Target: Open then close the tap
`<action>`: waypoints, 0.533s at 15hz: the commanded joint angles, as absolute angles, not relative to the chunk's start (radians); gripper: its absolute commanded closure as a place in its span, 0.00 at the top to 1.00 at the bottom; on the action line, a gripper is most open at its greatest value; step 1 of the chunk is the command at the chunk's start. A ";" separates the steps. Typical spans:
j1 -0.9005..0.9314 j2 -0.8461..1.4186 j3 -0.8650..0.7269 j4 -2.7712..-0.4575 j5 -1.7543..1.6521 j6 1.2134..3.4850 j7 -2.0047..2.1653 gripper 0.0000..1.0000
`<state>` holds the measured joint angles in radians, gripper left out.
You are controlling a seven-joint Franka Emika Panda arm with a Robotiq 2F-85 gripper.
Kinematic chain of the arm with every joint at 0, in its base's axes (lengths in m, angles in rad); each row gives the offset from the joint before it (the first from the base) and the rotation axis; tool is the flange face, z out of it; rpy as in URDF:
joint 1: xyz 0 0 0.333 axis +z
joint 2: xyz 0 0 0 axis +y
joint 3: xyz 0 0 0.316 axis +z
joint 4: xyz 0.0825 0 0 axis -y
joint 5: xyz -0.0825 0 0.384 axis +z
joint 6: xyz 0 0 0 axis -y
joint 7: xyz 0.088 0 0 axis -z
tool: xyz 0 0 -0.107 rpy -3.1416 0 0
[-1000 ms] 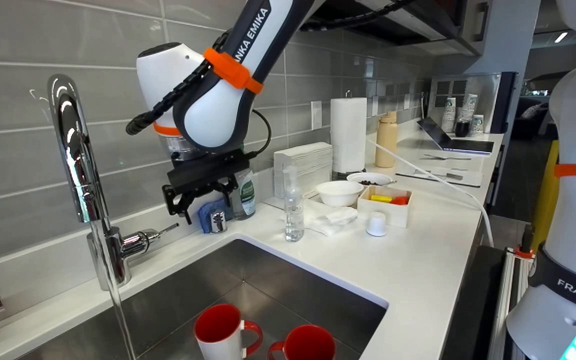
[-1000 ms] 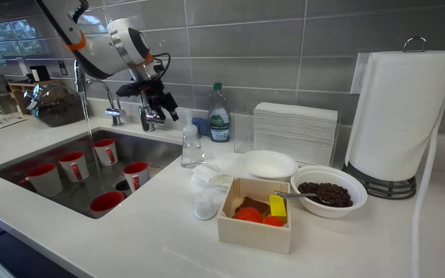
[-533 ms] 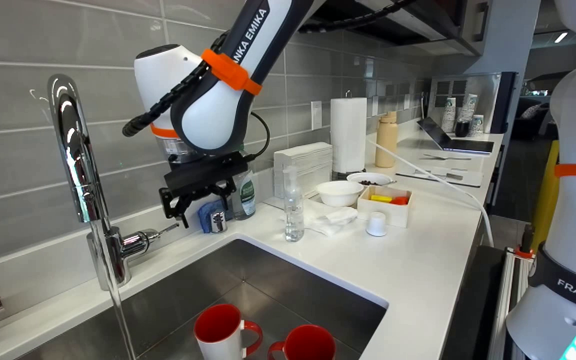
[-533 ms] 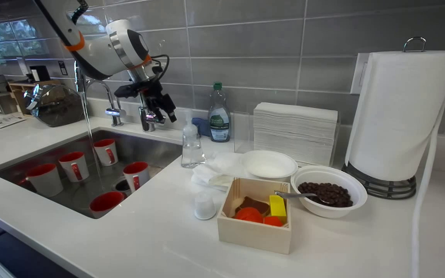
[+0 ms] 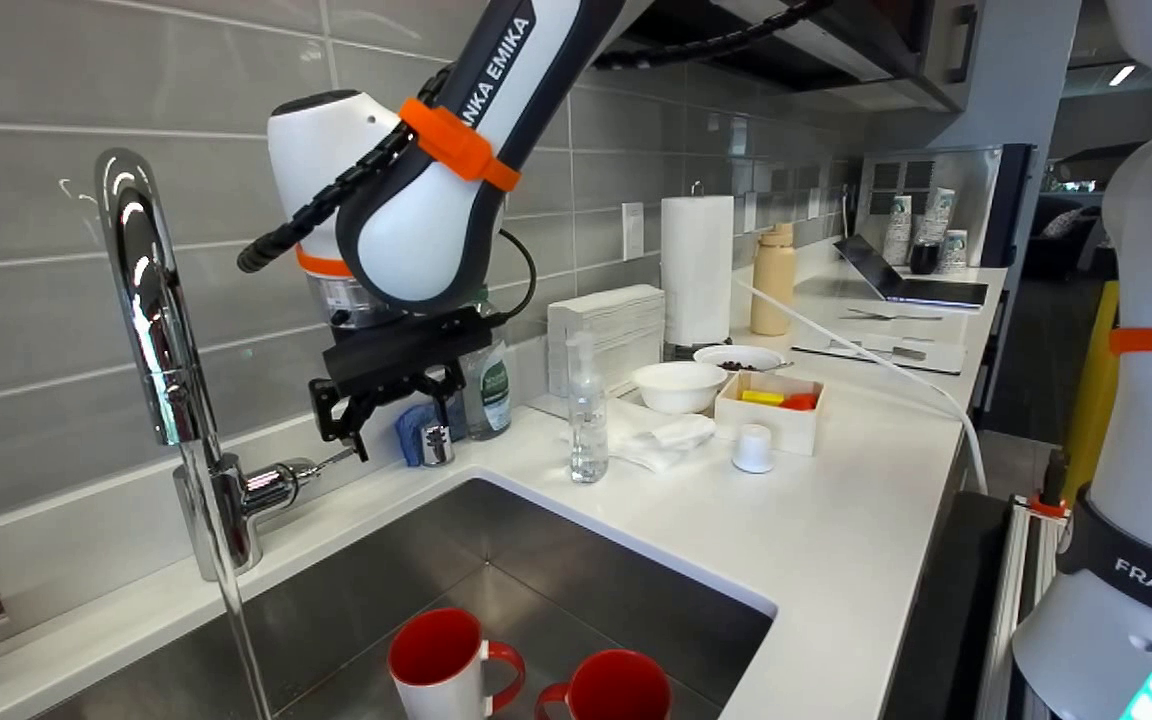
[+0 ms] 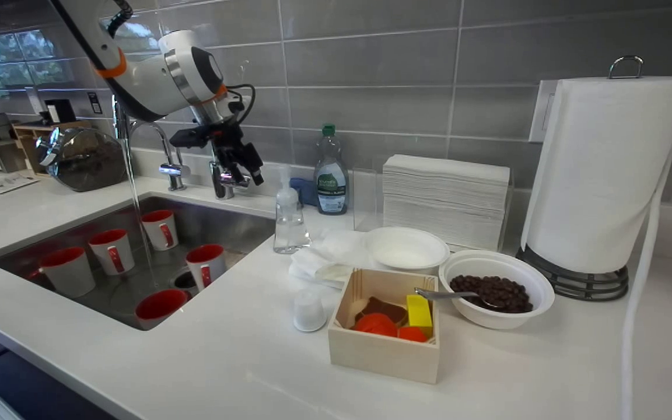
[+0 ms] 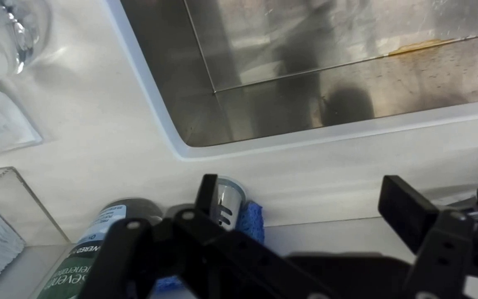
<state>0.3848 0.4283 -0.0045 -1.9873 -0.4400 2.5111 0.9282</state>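
The tap (image 5: 174,395) stands on the desk (image 6: 225,373), between the sink (image 5: 626,580) and the tiled wall (image 5: 26,300). Its spout (image 5: 142,270) arches high, and water (image 5: 226,590) runs from it in a thin stream into the sink. The lever (image 5: 276,486) juts from the side of its base (image 5: 239,530), its slim tip slanting slightly upward.

The gripper (image 7: 299,199) hangs above the desk near the lever, its fingers (image 7: 206,193) spread wide apart and pointing down. In an exterior view the lower end of one finger overlaps the lever's tip; I cannot tell whether they touch. In the wrist view a finger partly hides a small chrome cylinder (image 7: 230,203), with a blue sponge (image 7: 252,220) just beside it.

Five mugs (image 6: 111,254), white with red insides, sit in the sink. A smaller faucet (image 6: 174,170) stands near the tap. A pump bottle (image 6: 290,224) is close to the sink's corner, with a soap bottle (image 6: 331,181) nearer the wall and napkins (image 6: 447,198) stacked beside it. Further along the desk are a paper roll (image 6: 607,175) on a black stand (image 6: 581,286), a white bowl (image 6: 407,251) and a second bowl (image 6: 499,319) of dark beans (image 6: 496,291) with a spoon (image 6: 447,295) in it. A wooden box (image 6: 385,356) just beside the beans holds a yellow block (image 6: 419,315) and red pieces (image 6: 377,325); a small white cup (image 6: 309,312) stands near it.
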 commanded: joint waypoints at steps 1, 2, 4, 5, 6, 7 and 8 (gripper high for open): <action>0.357 0.450 0.024 -1.955 -0.383 2.537 0.861 1.00; 0.350 0.450 0.030 -1.955 -0.368 2.543 0.842 1.00; 0.333 0.452 0.046 -1.953 -0.322 2.554 0.787 1.00; 0.321 0.453 0.058 -1.955 -0.289 2.564 0.751 1.00; 0.311 0.452 0.069 -1.955 -0.258 2.568 0.716 1.00; 0.302 0.452 0.081 -1.956 -0.222 2.579 0.678 1.00; 0.293 0.454 0.098 -1.955 -0.182 2.596 0.638 1.00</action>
<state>0.3254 0.4319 0.0473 -1.9850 -0.2830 2.5532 0.7448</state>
